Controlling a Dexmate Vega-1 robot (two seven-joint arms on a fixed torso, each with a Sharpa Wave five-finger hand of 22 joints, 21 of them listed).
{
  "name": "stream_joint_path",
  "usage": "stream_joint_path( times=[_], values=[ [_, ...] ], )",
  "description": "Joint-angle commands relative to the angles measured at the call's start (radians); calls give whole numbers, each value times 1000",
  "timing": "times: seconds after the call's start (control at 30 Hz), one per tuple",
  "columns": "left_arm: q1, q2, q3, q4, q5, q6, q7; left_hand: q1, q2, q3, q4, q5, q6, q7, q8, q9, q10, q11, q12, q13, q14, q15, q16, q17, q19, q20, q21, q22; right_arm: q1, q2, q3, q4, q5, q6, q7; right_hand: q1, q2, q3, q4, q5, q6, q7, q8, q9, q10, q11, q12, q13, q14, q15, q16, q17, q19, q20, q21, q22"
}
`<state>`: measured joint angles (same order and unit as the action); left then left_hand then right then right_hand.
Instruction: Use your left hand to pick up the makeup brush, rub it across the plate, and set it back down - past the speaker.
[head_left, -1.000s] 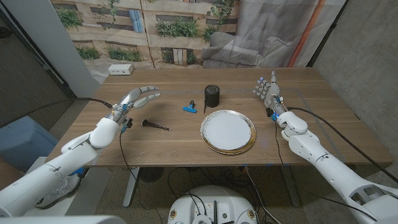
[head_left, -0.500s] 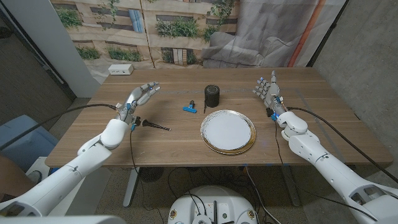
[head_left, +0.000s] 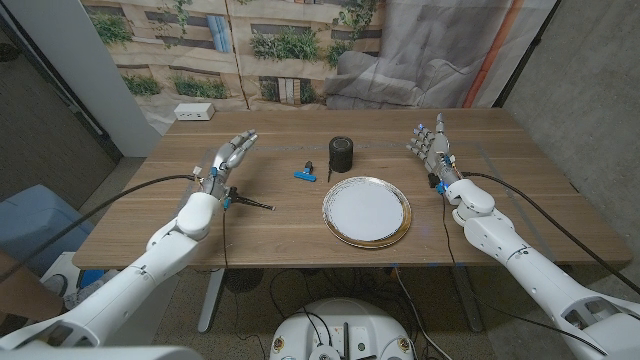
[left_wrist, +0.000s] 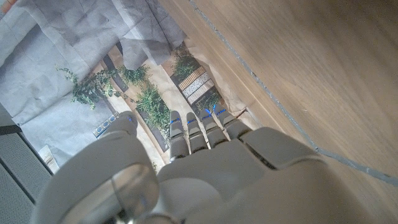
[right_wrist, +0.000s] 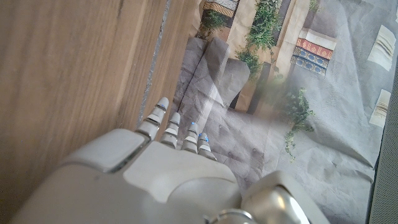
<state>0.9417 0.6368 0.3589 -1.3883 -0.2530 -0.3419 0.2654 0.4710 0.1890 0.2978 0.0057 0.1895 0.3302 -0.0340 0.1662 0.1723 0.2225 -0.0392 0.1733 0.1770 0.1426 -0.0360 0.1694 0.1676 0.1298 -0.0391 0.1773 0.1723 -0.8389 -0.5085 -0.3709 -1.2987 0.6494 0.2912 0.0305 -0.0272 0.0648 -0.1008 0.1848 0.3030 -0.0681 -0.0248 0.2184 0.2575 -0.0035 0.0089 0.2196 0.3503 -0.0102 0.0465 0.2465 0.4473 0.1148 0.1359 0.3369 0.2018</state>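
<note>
Fingers apart and holding nothing, our left hand (head_left: 228, 157) hovers just beyond the makeup brush (head_left: 250, 202), while our right hand (head_left: 432, 146) stands released beside the plate (head_left: 400, 229).

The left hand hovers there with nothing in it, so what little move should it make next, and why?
Probably lower the left hand toward the makeup brush and close on its handle. The hand is open and empty, and the brush lies on the table just nearer the robot.

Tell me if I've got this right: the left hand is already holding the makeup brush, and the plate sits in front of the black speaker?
Not quite. In the head view the left hand is open and holds nothing; the makeup brush lies on the table. The plate does sit in front of the black speaker.
</note>
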Motion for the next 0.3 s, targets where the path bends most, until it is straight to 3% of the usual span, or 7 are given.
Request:
stream_joint_path(
  times=[0.03, 0.3],
  values=[
    [-30, -70, 8, -12, -128, 122, -4, -14, 2, 14, 5, 9, 4, 4, 7, 0, 2, -2, 8, -1, 2, -43, 3, 3, -4, -58, 2, -1, 0, 0, 0, 0, 0, 0, 0, 5, 100, -1, 5, 5, -9, 0, 5, 2, -5, 1, 7, 3, 0, 11, 3, 5, 2, 7, 5, 6],
    [-49, -95, 20, 23, -154, 133, -4, -20, -2, 32, 1, 10, 30, 9, 18, -1, 24, -7, 18, -1, 24, -47, 11, 1, 4, -52, 9, -1, 0, 0, 0, 0, 0, 0, 0, 5, 100, -1, 5, 5, -9, 0, 5, 2, -5, 3, 7, 3, 0, 11, 3, 5, 2, 7, 5, 6]
  ],
)
